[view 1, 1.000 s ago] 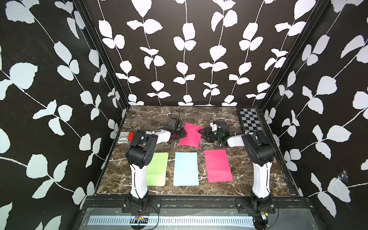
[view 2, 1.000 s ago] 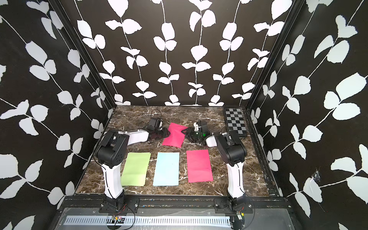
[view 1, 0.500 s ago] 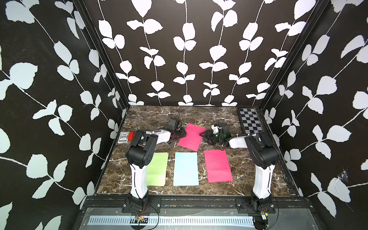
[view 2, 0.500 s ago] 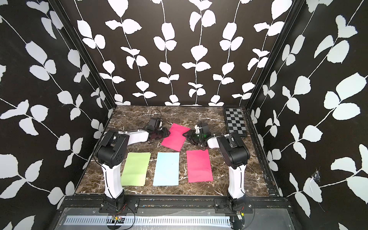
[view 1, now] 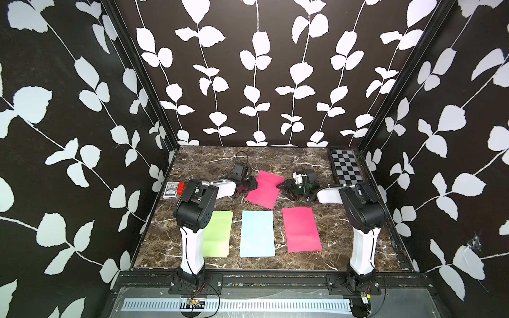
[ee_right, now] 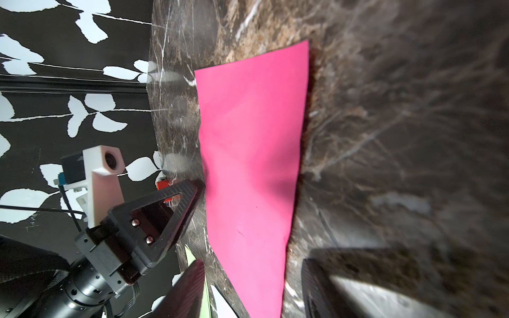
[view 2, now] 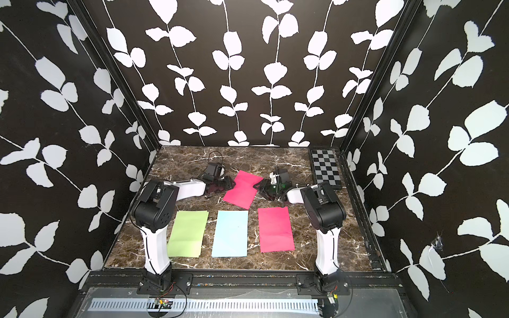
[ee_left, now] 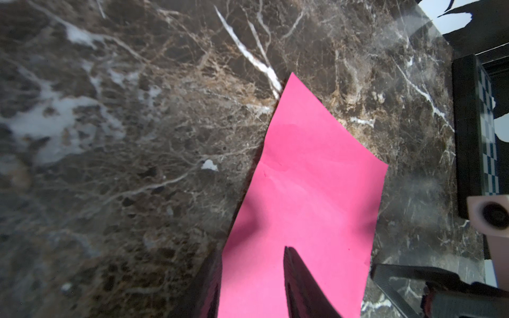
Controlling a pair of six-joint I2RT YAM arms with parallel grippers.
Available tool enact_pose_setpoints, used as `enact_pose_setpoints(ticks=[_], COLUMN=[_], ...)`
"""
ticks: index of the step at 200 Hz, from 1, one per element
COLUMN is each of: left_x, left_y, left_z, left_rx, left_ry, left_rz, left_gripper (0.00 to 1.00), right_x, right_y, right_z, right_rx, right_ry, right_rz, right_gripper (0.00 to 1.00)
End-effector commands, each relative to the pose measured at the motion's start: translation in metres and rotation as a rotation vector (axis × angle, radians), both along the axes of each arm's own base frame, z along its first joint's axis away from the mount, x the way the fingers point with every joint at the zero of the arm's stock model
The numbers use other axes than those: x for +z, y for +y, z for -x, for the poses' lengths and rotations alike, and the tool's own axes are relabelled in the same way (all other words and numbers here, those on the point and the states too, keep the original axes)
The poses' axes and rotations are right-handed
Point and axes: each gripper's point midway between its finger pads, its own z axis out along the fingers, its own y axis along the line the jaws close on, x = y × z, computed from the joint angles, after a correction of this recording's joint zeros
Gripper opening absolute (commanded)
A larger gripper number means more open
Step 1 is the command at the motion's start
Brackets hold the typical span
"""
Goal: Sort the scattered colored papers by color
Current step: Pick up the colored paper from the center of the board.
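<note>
**Table [view 1: 275,157]:** brown marble.

**Near row, flat and apart from each other:** green paper [view 1: 219,234], blue paper [view 1: 257,234], pink paper [view 1: 301,230].

**Behind the row, mid-table:** second pink paper [view 1: 264,190], askew and creased.

**Left gripper [view 1: 248,185]:** at that sheet's left edge. The jaws are narrowly parted, with one finger [ee_left: 212,278] beside the edge and the other over the sheet.

**Right gripper [view 1: 283,188]:** at the sheet's right edge. The jaws are about half parted, with the sheet's edge between them.

**Far right corner:** checkerboard [view 1: 346,170].

**Left edge:** card box [view 1: 171,190].
</note>
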Motion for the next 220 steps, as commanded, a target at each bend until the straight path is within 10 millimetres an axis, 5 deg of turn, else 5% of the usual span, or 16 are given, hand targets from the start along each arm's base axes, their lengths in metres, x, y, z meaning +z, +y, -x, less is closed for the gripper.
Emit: enact_pose_setpoints(ticks=[1,94,183,220], left_x=[-0.022,-0.023,-0.022,-0.024], left_y=[0.007,0.007,0.007,0.006], left_z=[0.012,0.012,0.012,0.012], left_rx=[0.003,-0.001,-0.003,-0.006], left_ry=[0.069,0.071,0.075,0.082], left_rz=[-0.021,-0.024,-0.024,-0.019], left_gripper=[0.40,0.40,0.40,0.40], right_x=[-0.016,-0.020,-0.002,-0.010], right_y=[-0.003,0.003,-0.033,-0.028], right_z=[-0.008,-0.023,-0.022,-0.036], right_rx=[-0.024,-0.050,-0.068,-0.028], right_ry=[0.040,0.037,-0.012,-0.005], right_rz=[0.013,-0.061,0.058,0.078], right_gripper=[0.57,0.57,0.57,0.57])
